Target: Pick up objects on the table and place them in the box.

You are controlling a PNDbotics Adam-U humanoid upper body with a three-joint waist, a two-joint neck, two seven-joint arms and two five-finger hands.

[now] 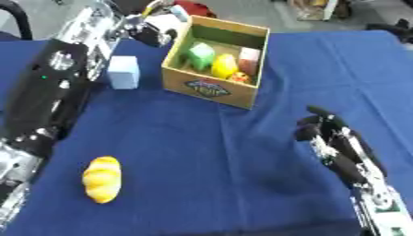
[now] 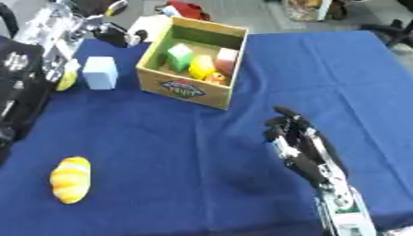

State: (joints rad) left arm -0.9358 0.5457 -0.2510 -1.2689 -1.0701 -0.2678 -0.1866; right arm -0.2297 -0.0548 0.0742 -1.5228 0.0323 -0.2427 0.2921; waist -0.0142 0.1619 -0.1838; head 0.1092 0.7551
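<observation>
Wooden box [image 1: 211,87] near the far edge of the blue table [image 1: 242,184], slightly toward the left, already holding a green block [image 1: 200,55], a yellow piece [image 1: 224,66], a pale pink block [image 1: 249,60] and a small orange-red thing at the front wall. Just left of the box, apart from it, a light blue block [image 1: 123,72] on the cloth. Well away, near the front left corner, a yellow-orange striped piece like a bread roll [image 1: 103,179], lying flat and untouched. Above the box's far left corner, the left hand [image 1: 151,31], fingers curled, though whether round anything cannot be told; a white shape close beside it, unclear. Toward the front right, the right hand [image 2: 294,138] hovering over bare cloth, fingers bent but relaxed, holding nothing. Probably between picks, by the look of it: three objects left outside. Next move likely calls for a reach to the blue block, nearest the left hand, with a grasp across its flat sides, then a short carry over the box wall. Only in the right eye view: a small yellow object [image 2: 67,79] just left of the blue block, hidden behind the left arm in the other.
</observation>
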